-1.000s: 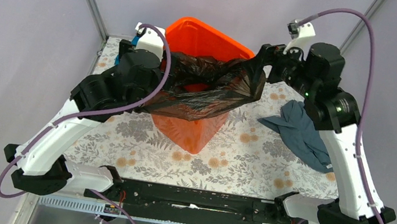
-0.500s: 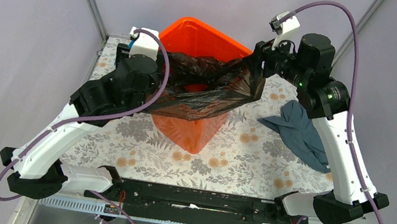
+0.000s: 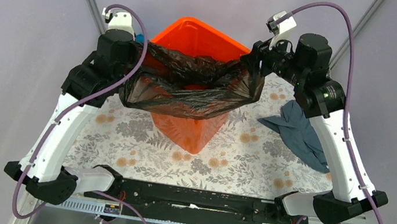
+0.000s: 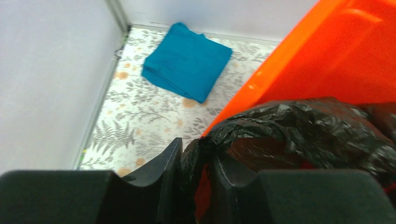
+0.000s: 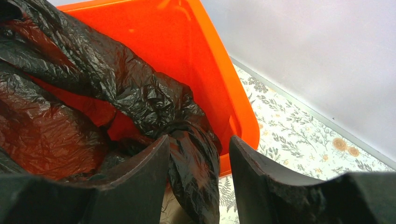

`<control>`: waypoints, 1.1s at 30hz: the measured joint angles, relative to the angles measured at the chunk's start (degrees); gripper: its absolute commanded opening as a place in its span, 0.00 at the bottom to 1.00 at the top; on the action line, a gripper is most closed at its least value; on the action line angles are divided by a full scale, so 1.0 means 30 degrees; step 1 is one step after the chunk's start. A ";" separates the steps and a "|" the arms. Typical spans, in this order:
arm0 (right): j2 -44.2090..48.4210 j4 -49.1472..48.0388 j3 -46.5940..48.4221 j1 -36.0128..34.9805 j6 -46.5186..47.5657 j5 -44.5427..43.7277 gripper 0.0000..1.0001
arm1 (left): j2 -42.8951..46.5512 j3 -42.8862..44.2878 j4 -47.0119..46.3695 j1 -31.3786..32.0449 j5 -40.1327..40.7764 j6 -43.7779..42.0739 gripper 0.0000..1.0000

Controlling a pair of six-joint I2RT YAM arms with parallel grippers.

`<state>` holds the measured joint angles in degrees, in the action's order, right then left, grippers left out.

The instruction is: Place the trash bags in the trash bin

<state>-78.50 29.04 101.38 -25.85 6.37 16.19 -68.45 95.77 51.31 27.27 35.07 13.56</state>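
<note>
The black, creased trash bag is spread across the mouth of the orange trash bin, sagging over its near rim. My left gripper is at the bin's left rim; in the left wrist view it is shut on a bunched edge of the bag beside the bin wall. My right gripper is at the bin's right corner. In the right wrist view its jaws stand apart around a twisted end of the bag, which touches only the left finger, over the bin.
A grey-blue cloth lies crumpled on the floral table cover right of the bin, under the right arm. A folded teal cloth lies in the back left corner by the wall. Lilac walls and metal posts close the back and sides.
My left arm has swung back and to the left and its jaws have closed on the bag's left edge, stretching the bag wider over the bin. The right gripper narrowed and shifted slightly left.
</note>
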 measured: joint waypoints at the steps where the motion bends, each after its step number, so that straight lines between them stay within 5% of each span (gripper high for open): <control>1: -0.0029 0.0007 0.0000 0.0000 0.0102 0.0015 0.55 | -0.0015 0.0000 -0.0153 -0.0313 -0.0860 0.0168 0.27; 10: -0.0852 0.1450 0.0007 0.0000 0.1253 0.1530 0.53 | -0.0102 0.0561 -0.0117 -0.1049 -0.4590 0.0707 0.24; 12: -0.0969 0.1829 0.0007 0.0000 0.1450 0.1596 0.39 | -0.0102 0.0532 -0.0124 -0.1188 -0.4779 0.0721 0.21; 14: -0.0991 0.1960 0.0007 0.0000 0.1559 0.1617 0.13 | -0.0051 0.0350 -0.0138 -0.1370 -0.4852 0.0780 0.19; 16: -0.0976 0.1872 0.0007 0.0000 0.1479 0.1326 0.00 | 0.0117 0.0000 -0.0546 -0.1523 -0.4976 0.0874 0.18; 22: -0.0138 -0.0342 -0.1231 -0.0015 -0.0750 -0.1763 0.00 | 0.1122 -0.1282 -0.1545 -0.2171 -0.5180 0.1078 0.12; 25: 0.1275 -0.2208 -0.3432 0.0000 -0.2521 -0.4743 0.10 | 0.1603 -0.2142 -0.2310 -0.2739 -0.4947 0.1173 0.10; 33: 0.2929 -0.4983 -0.7424 0.0000 -0.4313 -0.9632 0.09 | 0.2681 -0.4860 -0.2463 -0.4816 -0.5289 0.1515 0.12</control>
<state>-69.71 14.09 79.11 -25.85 -6.57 -12.71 -60.40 81.19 43.92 12.82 19.20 18.11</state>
